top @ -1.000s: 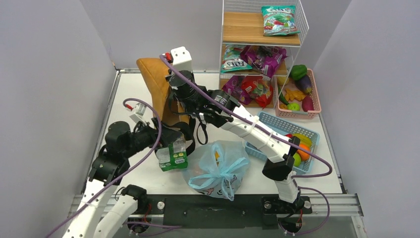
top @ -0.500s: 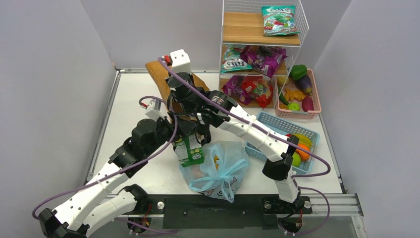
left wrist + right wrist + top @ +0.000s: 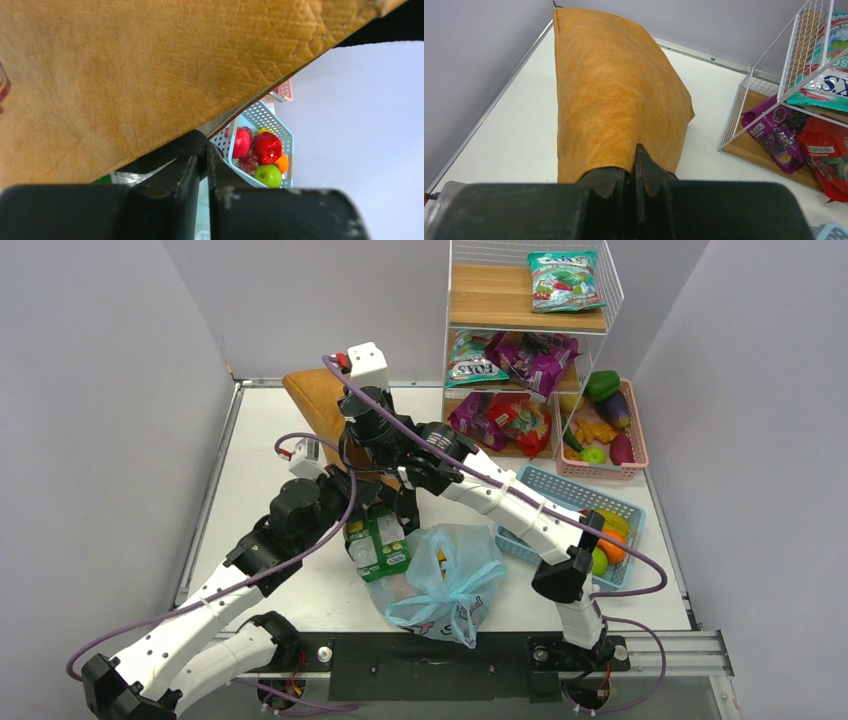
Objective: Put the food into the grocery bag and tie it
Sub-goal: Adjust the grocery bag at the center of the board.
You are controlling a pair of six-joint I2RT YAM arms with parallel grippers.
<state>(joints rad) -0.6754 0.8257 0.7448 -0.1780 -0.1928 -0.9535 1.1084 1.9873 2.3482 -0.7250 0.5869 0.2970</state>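
The light blue grocery bag (image 3: 447, 580) sits near the table's front edge with its handles knotted, something orange showing through it. More food (image 3: 260, 152) lies in a blue basket (image 3: 548, 488): red apple, red pepper, grapes, green apple, orange. My left gripper (image 3: 206, 150) is shut on a black strap (image 3: 172, 149) of the tan-orange tote (image 3: 318, 405), just behind the bag. My right gripper (image 3: 634, 167) is shut on the tote's (image 3: 609, 95) fabric edge from above.
A green carton (image 3: 378, 545) stands against the bag's left side, under my left gripper. A wire shelf (image 3: 530, 330) with snack packets and a pink basket (image 3: 640, 455) of vegetables stand at the back right. Walls close in the table's left and back.
My left arm swung forward and right to the tote, and its jaws closed on the black strap. The green carton shifted right against the bag. The right arm barely moved.
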